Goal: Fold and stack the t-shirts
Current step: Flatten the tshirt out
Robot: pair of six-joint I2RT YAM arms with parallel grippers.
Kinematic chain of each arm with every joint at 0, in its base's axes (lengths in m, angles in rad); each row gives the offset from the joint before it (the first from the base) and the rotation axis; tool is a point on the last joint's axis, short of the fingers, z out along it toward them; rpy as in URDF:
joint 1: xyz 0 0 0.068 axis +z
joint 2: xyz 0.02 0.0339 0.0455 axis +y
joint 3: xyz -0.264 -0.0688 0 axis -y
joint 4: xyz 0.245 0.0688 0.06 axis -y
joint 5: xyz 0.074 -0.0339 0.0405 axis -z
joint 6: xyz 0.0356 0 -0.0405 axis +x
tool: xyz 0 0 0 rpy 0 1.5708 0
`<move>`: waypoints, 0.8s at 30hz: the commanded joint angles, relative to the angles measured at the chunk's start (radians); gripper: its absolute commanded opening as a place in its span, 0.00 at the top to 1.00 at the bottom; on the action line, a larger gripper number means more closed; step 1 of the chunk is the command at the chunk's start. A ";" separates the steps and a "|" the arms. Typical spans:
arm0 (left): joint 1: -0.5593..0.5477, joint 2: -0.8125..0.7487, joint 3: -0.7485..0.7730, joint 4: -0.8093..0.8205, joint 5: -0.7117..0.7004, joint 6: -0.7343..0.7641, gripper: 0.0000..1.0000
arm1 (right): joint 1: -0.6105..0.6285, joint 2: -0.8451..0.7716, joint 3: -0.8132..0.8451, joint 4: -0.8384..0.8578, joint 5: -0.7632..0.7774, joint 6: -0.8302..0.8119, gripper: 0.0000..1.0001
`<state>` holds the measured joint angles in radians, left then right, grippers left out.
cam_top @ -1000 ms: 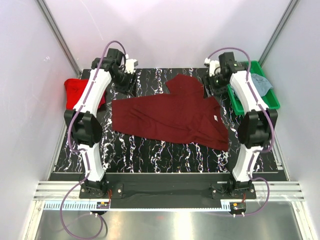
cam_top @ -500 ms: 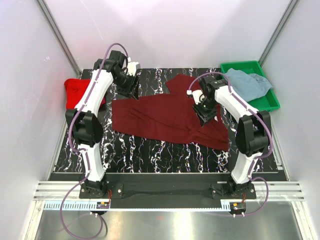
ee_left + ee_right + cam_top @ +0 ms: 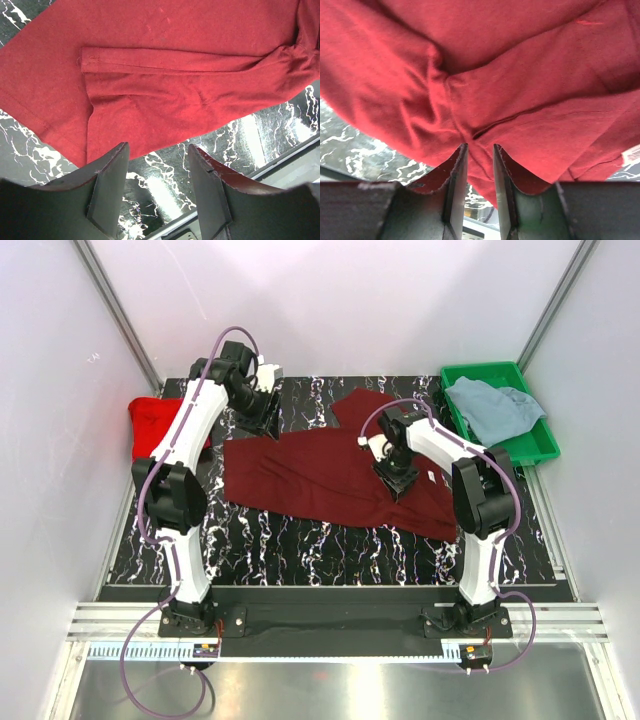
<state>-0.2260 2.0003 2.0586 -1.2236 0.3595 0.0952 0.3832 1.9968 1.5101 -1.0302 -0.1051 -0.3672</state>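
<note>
Presently, item: one dark maroon short-sleeved t-shirt of soft cloth, lying spread but rumpled on the black white-veined marbled table, under and between both my sets of fingers.

Handling, as I judge it: light and limp, with no stiffness at all. It will sag and trail behind whatever point is lifted, and it will crease wherever it is pushed. Not fragile. Not slippery, though a thin single layer may slide out of a shallow pinch. Best hold, in my view: a hem, a shoulder seam or a raised fold, both layers taken together.

Left fingers: standing well apart, nothing between them, touching nothing I can see. The shirt's stitched hem lies just beyond the tips, with bare table beneath them.

Right fingers: nearly together, only a narrow slit between, resting at a puckered fold of the same shirt. Whether cloth is caught in the slit I cannot tell.

Also listed: bright red cloth t-shirt, well out past the left fingers; dusty grey-blue cloth t-shirt in the green plastic tray, well out past the right fingers.
</note>
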 commanded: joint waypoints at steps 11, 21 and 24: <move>-0.006 -0.040 0.017 0.021 -0.021 -0.011 0.44 | 0.011 0.014 -0.014 0.047 0.064 -0.007 0.69; -0.007 -0.029 0.028 0.026 -0.022 -0.014 0.44 | 0.019 0.013 -0.024 0.018 0.044 0.007 0.70; -0.007 -0.031 0.026 0.026 -0.022 -0.014 0.44 | 0.020 0.000 -0.024 0.018 0.038 0.008 0.70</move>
<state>-0.2279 2.0003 2.0586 -1.2201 0.3515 0.0944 0.3889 2.0174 1.4876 -0.9977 -0.0643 -0.3634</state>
